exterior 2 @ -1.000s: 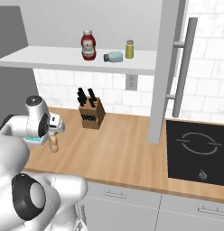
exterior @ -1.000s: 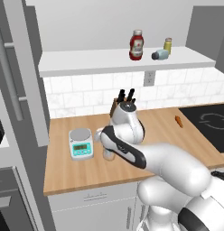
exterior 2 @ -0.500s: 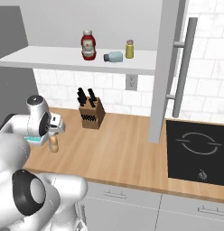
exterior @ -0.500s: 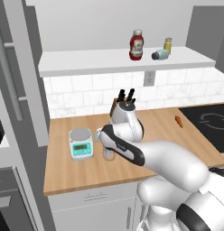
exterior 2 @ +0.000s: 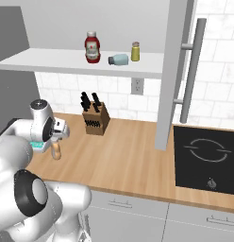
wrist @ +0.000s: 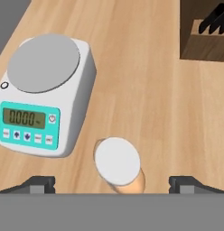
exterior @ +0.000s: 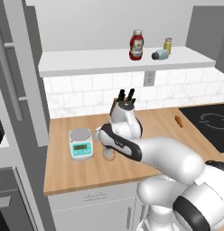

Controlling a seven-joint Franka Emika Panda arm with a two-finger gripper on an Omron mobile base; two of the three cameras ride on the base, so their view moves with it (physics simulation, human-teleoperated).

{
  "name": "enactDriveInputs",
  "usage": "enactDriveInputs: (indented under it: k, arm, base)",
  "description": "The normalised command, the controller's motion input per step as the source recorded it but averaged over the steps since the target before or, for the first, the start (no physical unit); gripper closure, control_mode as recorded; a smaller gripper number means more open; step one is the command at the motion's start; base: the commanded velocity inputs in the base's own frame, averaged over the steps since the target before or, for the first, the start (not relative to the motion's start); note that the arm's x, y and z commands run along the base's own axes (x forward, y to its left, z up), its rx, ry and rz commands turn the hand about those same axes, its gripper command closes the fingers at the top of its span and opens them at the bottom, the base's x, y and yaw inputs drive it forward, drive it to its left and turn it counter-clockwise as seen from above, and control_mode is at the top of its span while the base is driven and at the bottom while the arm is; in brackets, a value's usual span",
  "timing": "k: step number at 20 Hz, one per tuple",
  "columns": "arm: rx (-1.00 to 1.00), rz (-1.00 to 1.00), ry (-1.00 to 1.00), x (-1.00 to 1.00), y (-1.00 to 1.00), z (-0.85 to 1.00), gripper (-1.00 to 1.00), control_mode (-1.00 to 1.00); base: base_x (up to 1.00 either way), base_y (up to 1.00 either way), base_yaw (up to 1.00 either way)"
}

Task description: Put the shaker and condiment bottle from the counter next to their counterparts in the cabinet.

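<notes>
- Compared with a second ago, barely anything is different: the arm has only nudged a touch over the same spot, and the condiment bottle [wrist: 117,162] hasn't budged from the counter [wrist: 145,90].
- What that means for the task: the grab hasn't happened yet. It looks like the robot is lining up over the bottle, so this is probably the approach step for the second item.
- The first half looks done. The shaker [exterior 2: 119,59] is already up on the cabinet [exterior 2: 53,59] shelf at the top of the right base view, lying on its side between the ketchup bottle [exterior 2: 92,47] and the yellow shaker [exterior 2: 135,51], just beside the yellow one.
- Claw [wrist: 114,184]: spread as wide as it goes, holding nothing. In the hand view the two tips sit at the bottom left and bottom right, with the bottle's pale round top between them at the bottom centre. Neither tip touches it, and there's a clear gap on both sides.
- The bottle stands upright just right of the kitchen scale [wrist: 41,99], which fills the left half of the hand view. The knife block [wrist: 204,40] is well apart in the upper right corner.
- Judgement call: the claw needs to come down further and close without bumping the scale.
</notes>
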Motion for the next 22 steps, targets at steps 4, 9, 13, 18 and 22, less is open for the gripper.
enactDriveInputs:
  k: [4, 9, 13, 18, 22]
  arm:
    - [0.0, 0.0, 0.01, 0.13, 0.0, -0.17, -1.0, -1.0]
    - [0.0, 0.0, 0.01, 0.07, 0.0, -0.2, 1.0, -1.0]
    - [-0.01, 0.0, 0.0, 0.09, 0.0, -0.19, 1.0, -1.0]
    - [0.0, 0.0, 0.0, 0.0, 0.0, -0.12, 1.0, -1.0]
    - [0.0, 0.0, 0.0, 0.0, 0.0, -0.03, 1.0, -1.0]
  base:
    - [0.0, 0.0, 0.0]
    - [0.0, 0.0, 0.0]
    - [0.0, 0.0, 0.0]
    - [0.0, 0.0, 0.0]
    - [0.0, 0.0, 0.0]
